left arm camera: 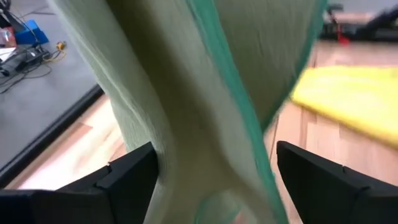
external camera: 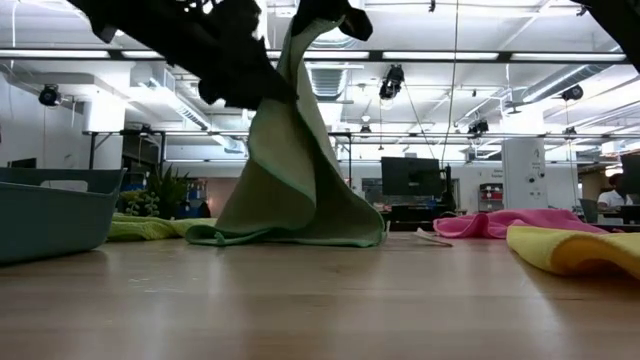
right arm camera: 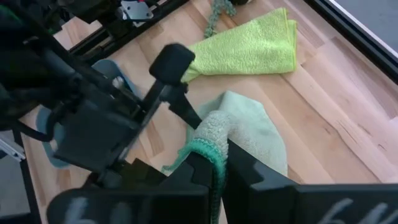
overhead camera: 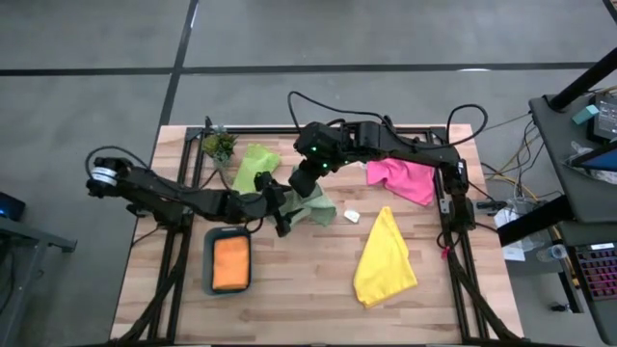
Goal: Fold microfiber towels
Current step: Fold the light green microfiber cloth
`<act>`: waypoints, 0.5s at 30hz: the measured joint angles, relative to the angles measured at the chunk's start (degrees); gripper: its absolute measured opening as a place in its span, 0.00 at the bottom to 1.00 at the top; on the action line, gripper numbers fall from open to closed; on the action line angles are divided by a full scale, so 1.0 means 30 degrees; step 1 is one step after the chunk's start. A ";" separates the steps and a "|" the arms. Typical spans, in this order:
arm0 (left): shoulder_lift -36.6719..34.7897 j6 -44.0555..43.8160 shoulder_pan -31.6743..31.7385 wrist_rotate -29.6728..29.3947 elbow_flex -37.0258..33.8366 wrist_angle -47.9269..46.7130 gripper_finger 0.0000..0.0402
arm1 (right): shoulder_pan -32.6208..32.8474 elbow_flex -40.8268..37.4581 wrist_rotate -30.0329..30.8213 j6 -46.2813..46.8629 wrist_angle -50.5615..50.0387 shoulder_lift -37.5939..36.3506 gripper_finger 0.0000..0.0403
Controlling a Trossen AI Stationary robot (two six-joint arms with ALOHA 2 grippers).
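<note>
The right claw point(right arm camera: 214, 163) is pinched shut on a corner of the pale sage green microfiber towel point(overhead camera: 318, 204), lifting it above the middle of the light wooden table point(overhead camera: 289, 308). In the low view the cloth hangs as a draped cone from that grip, its lower hem with the darker green edging resting on the table. The left claw point(left arm camera: 214, 171) sits just beside the hanging cloth with its two dark fingers point(left arm camera: 134, 171) spread wide; the sage fabric falls between them, and neither finger presses it, so it has hold of nothing.

The lime green microfiber towel point(overhead camera: 254, 164) lies folded flat near the table's far edge, just beside the small green potted plant point(overhead camera: 219, 145). The pink microfiber towel point(overhead camera: 403, 177) lies crumpled toward the far right, partly under the right arm. The yellow microfiber towel point(overhead camera: 386, 258) lies as a loose triangular heap on the right half of the table, well apart from the sage cloth. The orange microfiber towel point(overhead camera: 230, 262) lies folded inside the teal rectangular plastic tray point(overhead camera: 208, 262), which stands near the left side of the table, close to the left arm's forearm. A small white object point(overhead camera: 352, 217) rests on the table between the sage and yellow cloths; what it is cannot be told.
</note>
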 joint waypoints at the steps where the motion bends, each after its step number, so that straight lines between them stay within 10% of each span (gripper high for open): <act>1: 0.0179 -0.0008 -0.0079 0.0007 0.0000 -0.0101 0.73 | 0.0000 0.0000 0.0000 -0.0002 -0.0023 0.0000 0.02; 15: 0.0359 -0.3049 -0.0975 0.0687 0.0000 -0.2312 0.46 | 0.0000 0.0000 0.0000 -0.0098 -0.0144 0.0000 0.02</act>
